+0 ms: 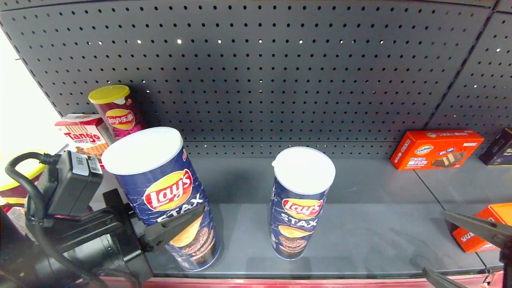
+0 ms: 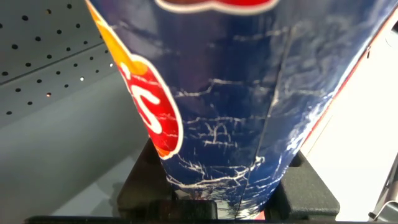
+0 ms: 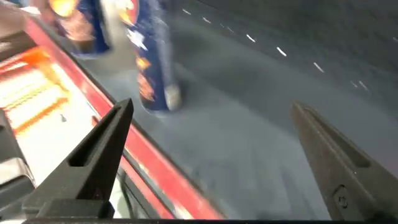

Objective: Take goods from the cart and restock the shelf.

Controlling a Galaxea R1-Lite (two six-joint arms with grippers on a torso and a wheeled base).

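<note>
Left gripper (image 1: pixel 172 230): jaws clamped on the lower half of a blue chip can (image 1: pixel 160 188), white lid up. One finger across the printed front, the other hidden behind the can. Seen from the left wrist, can body rising straight out from between the jaws, seated deep.

Held can upright or close to it. Base down at the shelf (image 1: pixel 380 224), just inside the front lip. Touching the deck or just above it: cannot tell.

Second blue can (image 1: pixel 302 204) standing on the deck beyond the left jaws, toward the right arm, with a plain gap between it and the held one. Behind the left jaws, by the pegboard: a red can with a yellow lid (image 1: pixel 116 110) and a wafer box (image 1: pixel 84 138) beside it.

Right gripper (image 1: pixel 468 252): jaws wide apart, nothing between them, hanging at the shelf's front lip well apart from both cans. Orange box (image 1: pixel 486 228) just beside one finger.

Step in hand, by judgement: set-down of the held can, near its end.

Next move, by judgement:
- Settle the base flat on the deck before letting go.
- Spread the jaws evenly, then draw straight back toward the front lip.
- Watch the front finger, since any drag could tip a tall, narrow can.
- Keep the gap to the neighbouring can.
</note>
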